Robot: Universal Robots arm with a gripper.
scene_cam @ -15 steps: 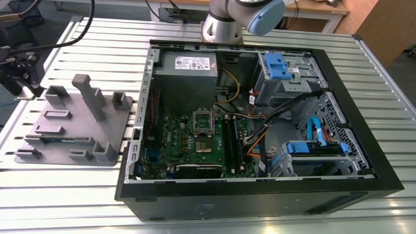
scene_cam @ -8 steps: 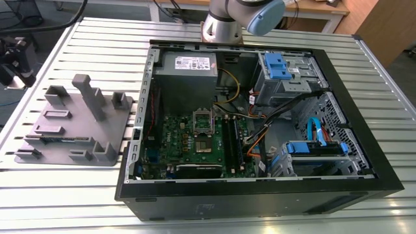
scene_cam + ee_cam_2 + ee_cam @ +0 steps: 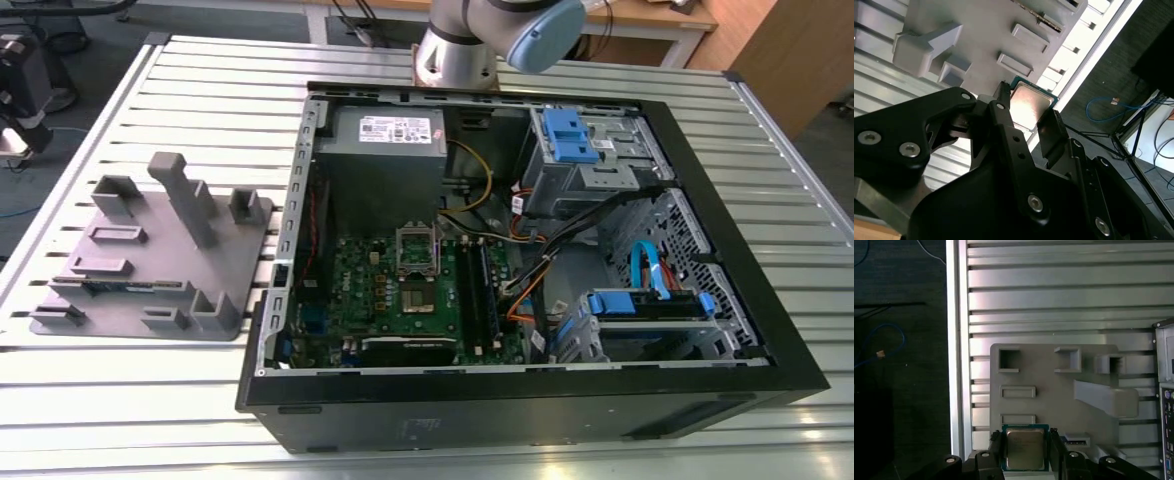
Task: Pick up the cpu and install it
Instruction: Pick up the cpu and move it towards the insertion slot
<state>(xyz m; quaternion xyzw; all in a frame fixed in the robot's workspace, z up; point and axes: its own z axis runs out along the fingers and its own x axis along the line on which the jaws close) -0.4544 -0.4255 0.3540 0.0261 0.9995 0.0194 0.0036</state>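
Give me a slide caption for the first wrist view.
End effector gripping the cpu by two opposite edges above the grey moulded tray on the slatted metal table.

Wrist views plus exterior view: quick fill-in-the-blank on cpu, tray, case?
1. In both wrist views the cpu has a silver top and a thin ____ edge.
2. The grey tray stands on the exterior view's ____ of the computer case.
3. The case's side is ____, baring the motherboard.
Missing: green; left; open.

Silver cpu [image 3: 1025, 449] with green edge, black claw [image 3: 1025, 438], grey tray [image 3: 1054, 390], silvery ribbed table [image 3: 1054, 290].
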